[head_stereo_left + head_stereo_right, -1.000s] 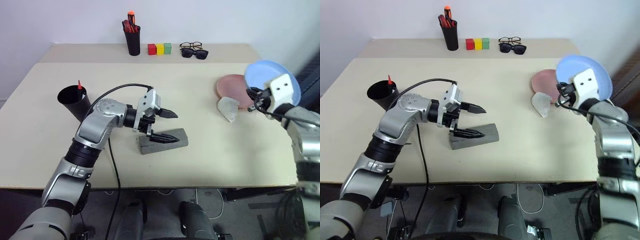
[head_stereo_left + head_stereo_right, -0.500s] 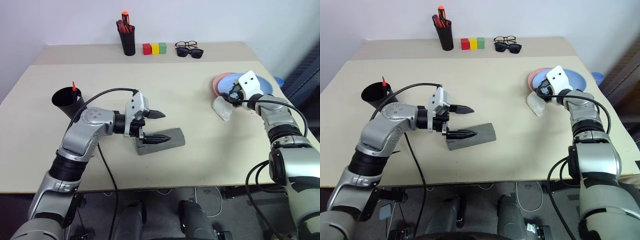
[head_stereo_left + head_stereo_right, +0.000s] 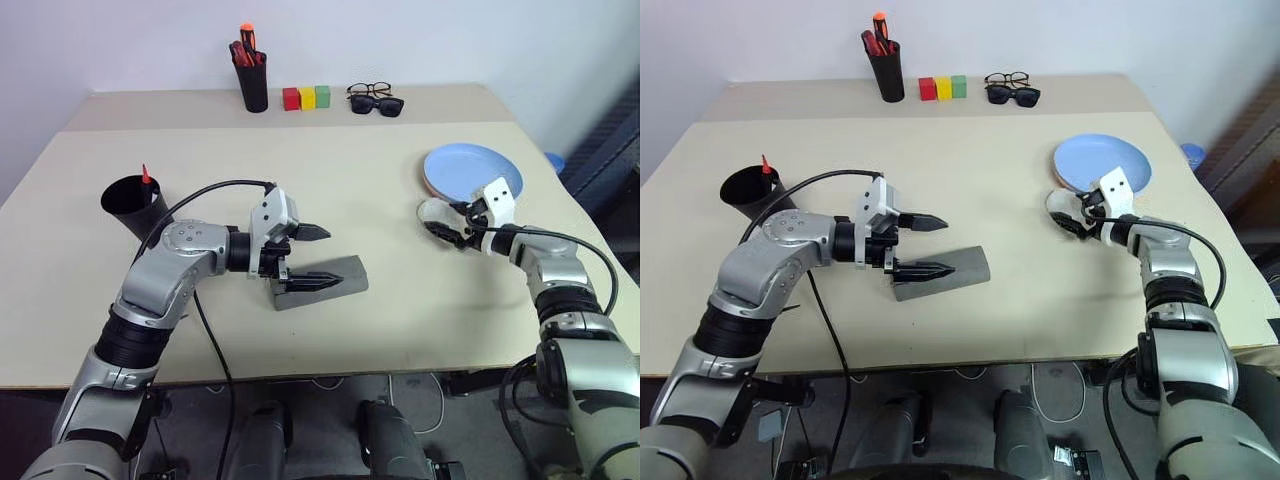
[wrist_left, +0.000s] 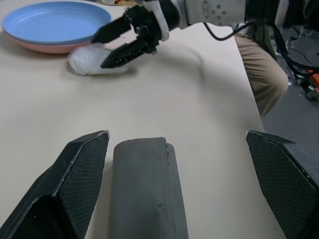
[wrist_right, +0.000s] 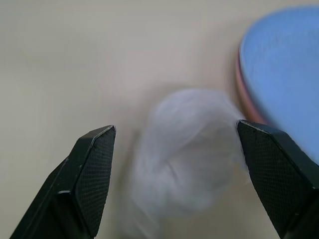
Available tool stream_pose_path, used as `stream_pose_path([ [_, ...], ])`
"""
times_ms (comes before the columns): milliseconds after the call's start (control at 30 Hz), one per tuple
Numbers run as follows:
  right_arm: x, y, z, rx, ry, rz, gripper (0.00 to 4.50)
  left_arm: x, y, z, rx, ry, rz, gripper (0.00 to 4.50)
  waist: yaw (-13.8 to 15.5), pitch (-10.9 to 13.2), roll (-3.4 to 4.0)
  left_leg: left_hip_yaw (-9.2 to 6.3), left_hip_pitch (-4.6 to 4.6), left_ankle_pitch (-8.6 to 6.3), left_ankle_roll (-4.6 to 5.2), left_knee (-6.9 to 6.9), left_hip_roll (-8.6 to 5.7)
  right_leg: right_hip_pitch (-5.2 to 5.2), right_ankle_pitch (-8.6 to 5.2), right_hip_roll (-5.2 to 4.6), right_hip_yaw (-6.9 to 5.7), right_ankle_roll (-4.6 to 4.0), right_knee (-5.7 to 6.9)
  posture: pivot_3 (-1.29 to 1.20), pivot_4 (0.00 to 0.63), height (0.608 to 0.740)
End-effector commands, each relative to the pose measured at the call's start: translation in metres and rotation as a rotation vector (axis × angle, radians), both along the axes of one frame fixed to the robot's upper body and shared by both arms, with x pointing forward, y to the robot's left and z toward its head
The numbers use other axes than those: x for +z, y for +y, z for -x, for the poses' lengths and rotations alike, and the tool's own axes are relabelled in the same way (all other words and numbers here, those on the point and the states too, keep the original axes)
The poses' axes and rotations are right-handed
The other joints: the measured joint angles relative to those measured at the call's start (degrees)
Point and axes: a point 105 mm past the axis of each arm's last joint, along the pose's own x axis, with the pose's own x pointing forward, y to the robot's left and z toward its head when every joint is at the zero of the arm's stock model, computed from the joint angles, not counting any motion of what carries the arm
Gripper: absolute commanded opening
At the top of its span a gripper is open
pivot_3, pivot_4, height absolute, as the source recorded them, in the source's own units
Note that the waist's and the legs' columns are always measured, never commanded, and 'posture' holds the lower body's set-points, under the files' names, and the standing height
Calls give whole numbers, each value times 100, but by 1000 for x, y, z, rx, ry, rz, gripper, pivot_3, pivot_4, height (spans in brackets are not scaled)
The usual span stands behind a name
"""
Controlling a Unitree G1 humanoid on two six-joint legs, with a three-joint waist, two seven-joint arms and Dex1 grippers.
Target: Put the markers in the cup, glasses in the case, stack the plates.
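Note:
The light blue plate [image 3: 472, 170] lies on the pink plate [image 4: 45, 48] at the table's right side. My right gripper [image 3: 438, 217] is open just in front of them, its fingers [image 5: 87, 174] on either side of a white crumpled wad [image 5: 189, 144]. Mid-table, the grey case [image 3: 322, 284] lies shut under my open left gripper [image 3: 333, 254]; one finger is just above the lid. At the left stands the black cup [image 3: 130, 205] with a red marker's tip [image 3: 146, 174] sticking out. The glasses are at the back edge.
Along the back edge stand a black pen holder [image 3: 252, 85] with red-orange pens, three coloured blocks [image 3: 312, 97], a clear pair of spectacles [image 3: 365, 90] and dark sunglasses [image 3: 380, 105]. A cable [image 3: 200, 195] loops off my left arm.
The blue plate, held up in my right gripper a second ago, now lies on the pink plate. That gripper has opened and dropped to the white wad. The left arm has barely moved.

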Motion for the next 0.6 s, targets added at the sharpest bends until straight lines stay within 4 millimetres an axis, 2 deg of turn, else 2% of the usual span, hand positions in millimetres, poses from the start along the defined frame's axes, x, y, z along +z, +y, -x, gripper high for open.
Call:
stream_pose_path([
  [33, 10, 3, -4, -21, -52, -16, 3948, 13, 0, 1, -12, -54, 15, 4500, 1, 0, 0, 0, 2, 0, 0, 0, 0, -1, 0, 0, 0, 0, 3, 0, 150, 740],
  [133, -1, 0, -4, -49, -26, 6, 3087, 13, 3, 1, -3, -55, 14, 4500, 14, 0, 0, -1, 2, 0, 0, 0, 0, 0, -1, 0, 0, 0, 4, 0, 150, 740],
  [333, -3, 3, -3, -45, -22, 1, 30, 12, 5, 2, 8, -52, 13, 4500, 27, 0, 0, 0, -1, 0, 0, 2, 0, 1, -1, 0, 1, 0, 2, 0, 150, 740],
  [467, 4, 7, -4, -40, -58, 0, 30, 12, 4, 2, 11, -50, 16, 4500, 22, 0, 0, 0, 0, 0, 0, 1, 0, 0, -1, 0, 1, 1, 2, 0, 150, 740],
  [600, 40, 16, -7, -3, -175, -89, 30, 12, 4, 2, 15, -47, 26, 4500, 13, 0, 0, 0, 0, 0, 0, 0, 0, -1, -1, 0, 1, 1, 3, 0, 150, 740],
])
